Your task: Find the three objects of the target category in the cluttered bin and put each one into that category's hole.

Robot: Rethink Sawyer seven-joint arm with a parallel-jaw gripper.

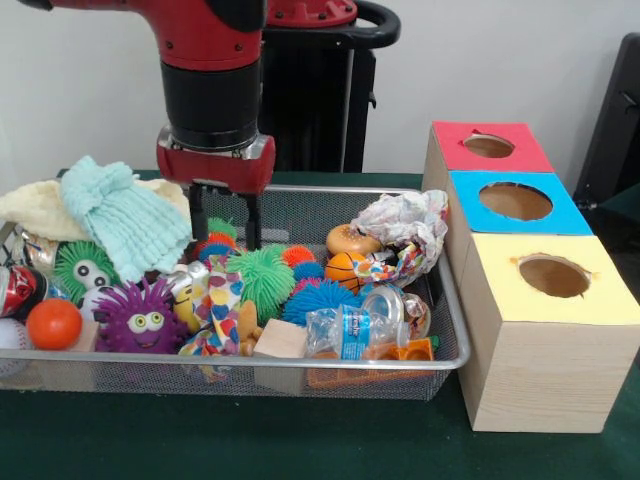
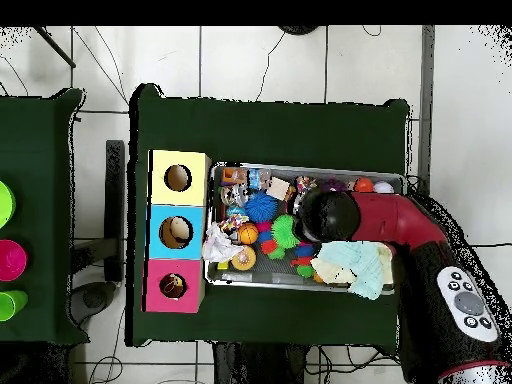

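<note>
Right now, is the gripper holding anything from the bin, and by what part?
Nothing held. The gripper hangs open, its two black fingers apart and empty, above the spiky balls in the mesh bin.

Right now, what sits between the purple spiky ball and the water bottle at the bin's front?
In the front view, between the purple spiky ball and the water bottle lie a patterned cloth and a wooden block.

the gripper hangs with its two fingers spread apart over spiky balls in the mesh bin; the three-holed wooden box stands just beside it.
</note>
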